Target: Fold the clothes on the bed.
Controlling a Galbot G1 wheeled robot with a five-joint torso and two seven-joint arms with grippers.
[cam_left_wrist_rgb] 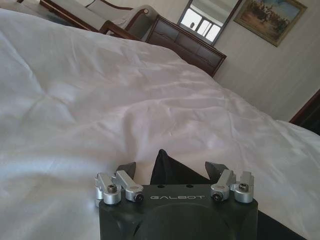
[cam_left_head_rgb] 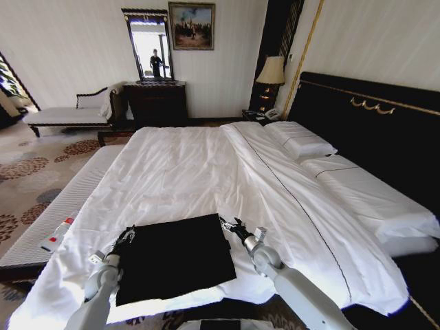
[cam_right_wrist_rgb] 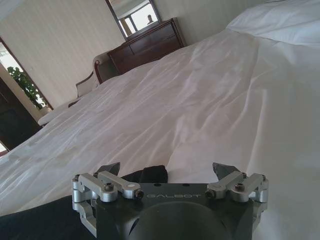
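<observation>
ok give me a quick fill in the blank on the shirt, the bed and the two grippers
1. The black T-shirt lies on the bed's ____ sheets.
2. The left gripper and right gripper each sit at a far ____ of the T-shirt.
3. Both grippers' jaws are ____, with a bit of black fabric between them.
4. The pillows lie by the black ____.

Missing words: white; corner; open; headboard
</observation>
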